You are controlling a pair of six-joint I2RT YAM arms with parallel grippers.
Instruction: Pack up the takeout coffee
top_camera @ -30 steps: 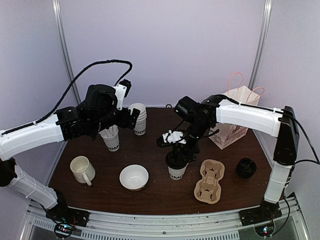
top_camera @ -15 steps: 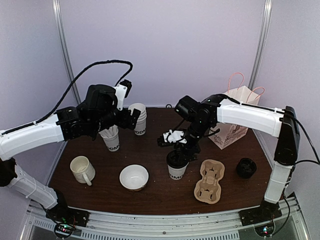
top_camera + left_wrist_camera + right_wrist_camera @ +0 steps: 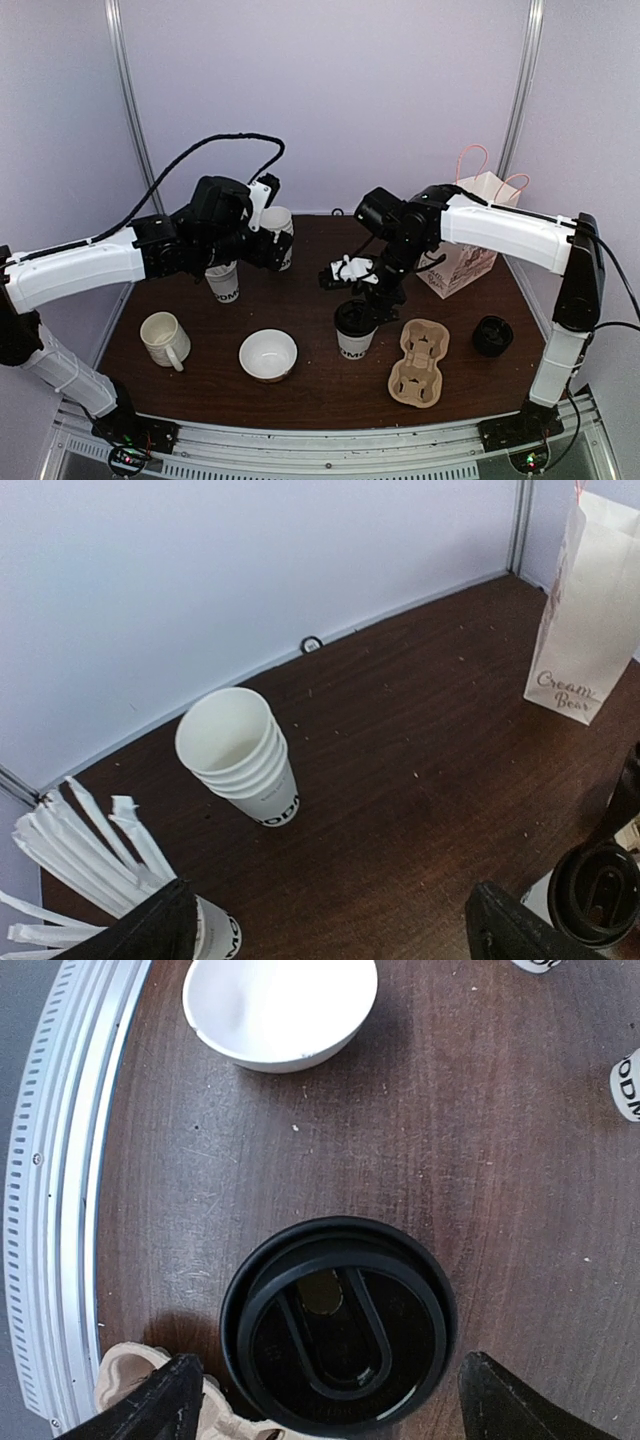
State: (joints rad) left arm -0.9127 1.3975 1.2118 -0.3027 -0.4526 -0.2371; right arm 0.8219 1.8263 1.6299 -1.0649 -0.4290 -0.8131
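Note:
One takeout coffee [image 3: 354, 330], a white cup with a black lid [image 3: 338, 1325], stands upright mid-table beside the carrier. My right gripper [image 3: 370, 300] hovers just above it, open; in the right wrist view the right gripper [image 3: 338, 1405] has a black fingertip [image 3: 165, 1405] on each side of the lid, not touching it. My left gripper [image 3: 268, 250] is open and empty over the back left; in the left wrist view the left gripper [image 3: 330, 940] looks down on bare wood. The lidded cup [image 3: 600, 895] shows at that view's lower right.
A stack of lidless cups [image 3: 282, 232] [image 3: 240, 755] and a cup of white sticks [image 3: 225, 282] [image 3: 80, 840] stand back left. Mug [image 3: 163, 338], bowl [image 3: 268, 353] [image 3: 280, 1005], pulp cup carrier [image 3: 420, 362] [image 3: 125, 1385], black lid [image 3: 492, 335], paper bag [image 3: 470, 245] [image 3: 590, 610].
My right gripper has stayed above the lidded cup and opened wider. The left arm has swung right, toward the cup stack.

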